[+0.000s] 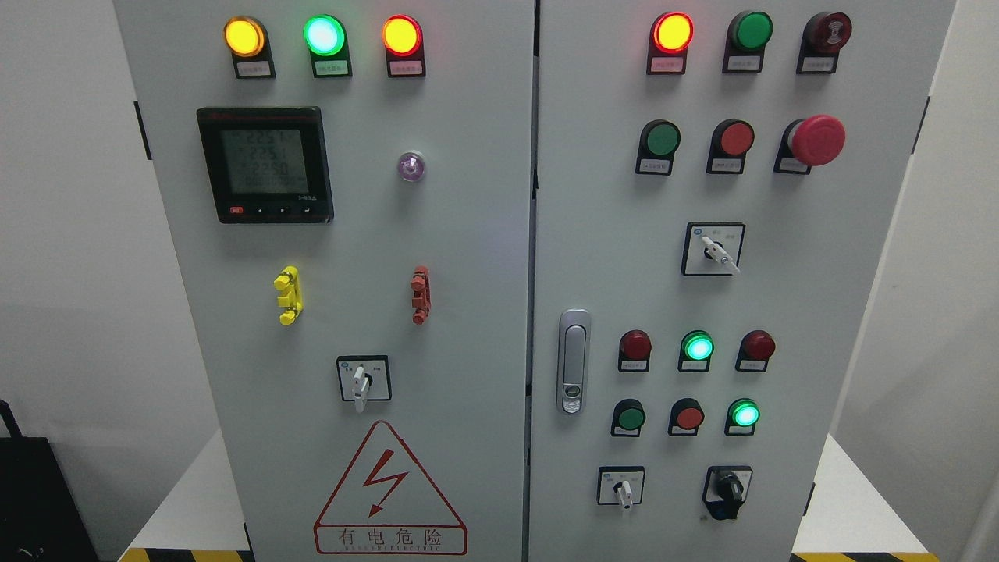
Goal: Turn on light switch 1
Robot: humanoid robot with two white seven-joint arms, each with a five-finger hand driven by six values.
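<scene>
A grey electrical cabinet (484, 257) with two doors fills the head view. The left door carries a white-handled rotary switch (360, 380) pointing down. On the right door are a rotary switch (714, 250) turned to the lower right, a small white rotary switch (622, 486) and a black knob (728, 488). Labels are too small to tell which one is switch 1. Neither of my hands or arms shows.
Lit lamps run along the top (324, 35). A digital meter (265, 165), a red mushroom stop button (815, 140), a door handle (574, 361) and rows of push buttons (687, 416) stand out from the panel. A black object (31, 499) sits at lower left.
</scene>
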